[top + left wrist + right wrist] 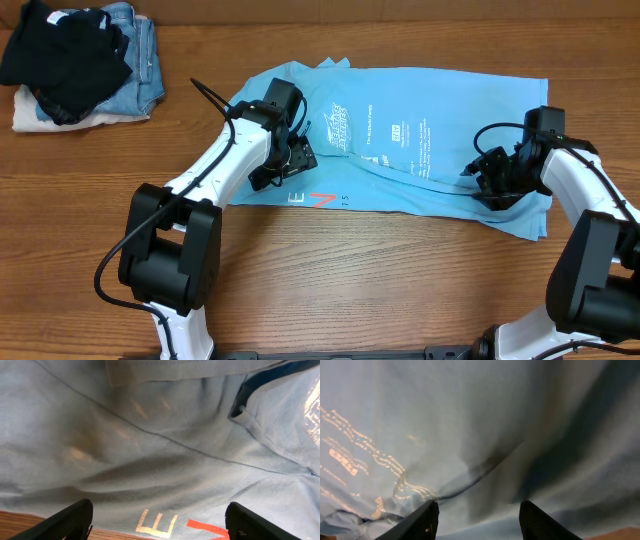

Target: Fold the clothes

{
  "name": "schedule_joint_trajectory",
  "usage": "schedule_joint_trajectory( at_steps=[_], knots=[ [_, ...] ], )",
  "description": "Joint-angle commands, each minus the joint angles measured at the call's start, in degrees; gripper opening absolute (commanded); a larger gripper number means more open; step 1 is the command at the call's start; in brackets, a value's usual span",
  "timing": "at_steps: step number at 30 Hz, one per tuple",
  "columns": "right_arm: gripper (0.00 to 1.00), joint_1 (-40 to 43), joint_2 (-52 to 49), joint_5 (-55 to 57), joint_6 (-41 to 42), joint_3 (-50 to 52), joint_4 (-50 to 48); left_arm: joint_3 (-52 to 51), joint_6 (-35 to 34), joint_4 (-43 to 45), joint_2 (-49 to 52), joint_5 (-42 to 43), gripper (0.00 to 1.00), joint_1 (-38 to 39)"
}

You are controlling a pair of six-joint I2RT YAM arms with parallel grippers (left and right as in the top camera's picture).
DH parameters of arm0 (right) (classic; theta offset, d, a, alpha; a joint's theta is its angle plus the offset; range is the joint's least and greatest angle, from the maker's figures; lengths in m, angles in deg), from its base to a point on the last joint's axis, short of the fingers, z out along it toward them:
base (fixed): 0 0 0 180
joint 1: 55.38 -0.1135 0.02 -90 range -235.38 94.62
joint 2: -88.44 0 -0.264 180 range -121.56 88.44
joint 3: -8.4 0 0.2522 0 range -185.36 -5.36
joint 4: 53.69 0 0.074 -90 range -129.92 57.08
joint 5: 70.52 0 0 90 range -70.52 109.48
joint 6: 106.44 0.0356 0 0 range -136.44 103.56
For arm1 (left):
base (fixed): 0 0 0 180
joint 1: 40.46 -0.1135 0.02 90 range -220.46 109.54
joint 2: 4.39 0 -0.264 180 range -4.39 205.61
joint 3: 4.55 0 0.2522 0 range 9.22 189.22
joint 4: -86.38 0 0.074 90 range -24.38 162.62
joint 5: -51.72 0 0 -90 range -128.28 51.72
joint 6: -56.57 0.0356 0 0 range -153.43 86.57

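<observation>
Cloth fills the middle of the table [400,300]: the sky-blue T-shirt [420,110] lies spread out flat, its long axis running left to right across the overhead view, its right end drooping slightly toward the near edge. White printed logos [340,125] and lines of text face up near its centre, and red-and-white lettering [318,200] shows along the near hem on the left. A crease slants from the middle of the shirt toward the right end.

The left gripper [290,160] hovers low over the shirt's left part, beside the logos. In the left wrist view its fingers [75,517] stand wide apart over smooth fabric with nothing between them, the red lettering [205,527] just ahead and a dark-lined neck opening [245,395] at the upper right.

The right gripper [492,185] sits at the shirt's right end, above the near corner. Its fingers [422,520] are parted, less widely, with a dark ridge of cloth [480,467] running toward the gap; no pinch on the fabric shows.

At the far left corner, well apart from the shirt, a black garment [65,55] lies heaped on blue jeans [145,60] and a pale folded piece [30,118]
</observation>
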Motion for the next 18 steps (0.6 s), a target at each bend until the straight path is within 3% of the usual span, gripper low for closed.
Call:
schedule_joint_trajectory(
  at_steps=[1,13,18],
  knots=[
    [0.56,0.2,-0.2,2.1,0.8,-1.0,0.9,0.0,0.9,-0.5,0.6,-2.4,0.88,-0.4],
    [0.58,0.1,-0.3,4.7,1.5,-1.0,-2.1,0.0,0.9,-0.3,0.6,-2.3,0.85,-0.4],
    [0.53,0.1,-0.4,5.5,2.1,-1.0,-3.0,0.0,0.9,-0.4,0.6,-2.4,0.85,-0.4]
  ],
)
